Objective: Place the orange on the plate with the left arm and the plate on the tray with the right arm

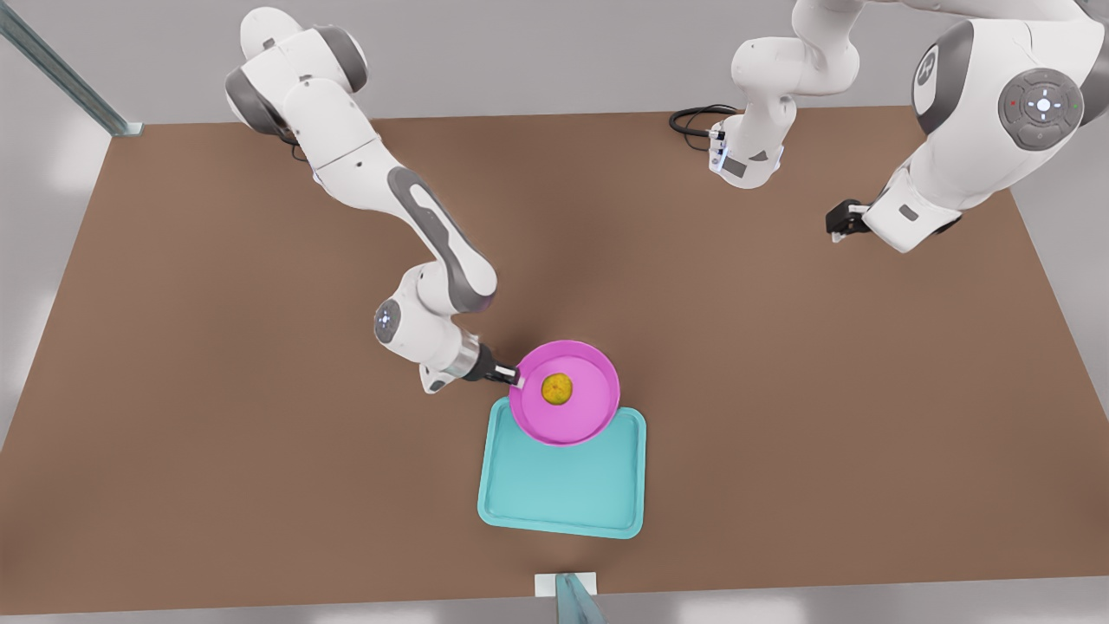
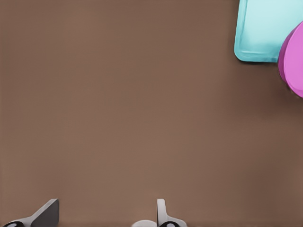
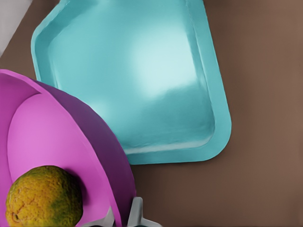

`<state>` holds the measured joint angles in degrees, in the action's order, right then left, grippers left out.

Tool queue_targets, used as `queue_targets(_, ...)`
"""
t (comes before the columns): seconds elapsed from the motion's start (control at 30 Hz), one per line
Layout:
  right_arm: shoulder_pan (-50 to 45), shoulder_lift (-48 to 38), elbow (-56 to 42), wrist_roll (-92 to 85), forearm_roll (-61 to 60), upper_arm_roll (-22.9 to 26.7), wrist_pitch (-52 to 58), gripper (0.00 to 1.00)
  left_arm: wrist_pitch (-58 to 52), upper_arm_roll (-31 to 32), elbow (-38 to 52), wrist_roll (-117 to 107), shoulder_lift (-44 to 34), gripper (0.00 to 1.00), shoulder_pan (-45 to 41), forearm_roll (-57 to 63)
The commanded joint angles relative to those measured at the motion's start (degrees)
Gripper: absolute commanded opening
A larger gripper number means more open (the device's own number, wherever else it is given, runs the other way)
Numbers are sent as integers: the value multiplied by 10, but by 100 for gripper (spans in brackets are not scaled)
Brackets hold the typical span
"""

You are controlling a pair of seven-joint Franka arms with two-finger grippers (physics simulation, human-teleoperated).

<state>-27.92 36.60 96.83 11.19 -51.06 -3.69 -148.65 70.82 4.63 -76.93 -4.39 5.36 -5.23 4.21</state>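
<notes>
The orange [image 1: 557, 389] lies in the middle of the pink plate [image 1: 580, 420]. My right gripper [image 1: 511, 375], on the arm at the front view's left, is shut on the plate's rim. The plate overlaps the far edge of the teal tray [image 1: 563, 494]. In the right wrist view the orange [image 3: 45, 196] sits in the plate [image 3: 47, 137], whose rim is pinched between my fingers [image 3: 136, 213], with the tray [image 3: 142, 71] beyond. My left gripper [image 1: 836, 221] waits open at the front view's right, far from these things. Its wrist view shows a tray corner [image 2: 265, 28] and the plate edge [image 2: 293, 56].
Brown table [image 1: 260, 477] with bare room on both sides of the tray. A black cable [image 1: 693, 117] lies at the back edge near an arm base [image 1: 754, 147]. A metal post [image 1: 61, 69] stands at the back corner, a bracket [image 1: 567, 589] at the front edge.
</notes>
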Motion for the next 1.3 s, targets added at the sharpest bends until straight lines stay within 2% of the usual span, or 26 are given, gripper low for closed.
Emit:
queue_targets(0.0, 17, 5, -17, 2, 7, 0, 20, 21, -2, 0, 0, 3, -1, 100, 0, 0)
queue_targets(0.33, 22, 175, -238, 7, 22, 4, 35, 21, -9, 2, -5, 3, -4, 100, -2, 0)
queue_targets(0.7, 30, 220, -280, 5, 32, 5, 31, 21, -8, 4, -2, 3, -5, 100, -3, 0)
queue_targets(0.9, 30, 232, -287, 1, 40, 25, 31, 21, -10, 4, -2, 3, -8, 100, -3, 2)
queue_targets(0.93, 30, 232, -287, 3, 40, 25, 31, 29, -18, 4, -2, 3, -9, 100, -4, 2)
queue_targets(0.97, 29, 231, -285, 3, 39, 25, 28, 100, -24, 4, -2, 3, -16, 100, -3, 4)
queue_targets(1.07, 28, 224, -286, 8, 39, 24, 27, 100, -34, 4, -4, 3, -16, 100, -3, 4)
queue_targets(1.1, 27, 189, -277, 10, 38, 24, 34, 100, -31, 4, -4, 3, -14, 100, -3, 4)
queue_targets(1.13, 31, 110, -204, 14, 38, 24, 39, 100, -32, 4, -3, 2, -13, 100, -4, 4)
queue_targets(1.17, 55, 27, -133, 15, 39, 25, 94, 100, -34, 4, -2, -1, -13, 100, -4, 4)
queue_targets(1.2, 94, -43, -75, 13, 46, 36, 200, 100, -34, 4, -2, -4, -13, 100, -4, 4)
queue_targets(1.23, 116, -77, -110, 8, 191, 123, 440, 100, -34, 4, -2, -4, -14, 100, -4, 3)
queue_targets(1.27, 152, -73, -165, -11, 394, 141, 584, 100, -35, 4, 0, -7, -14, 100, -3, 0)
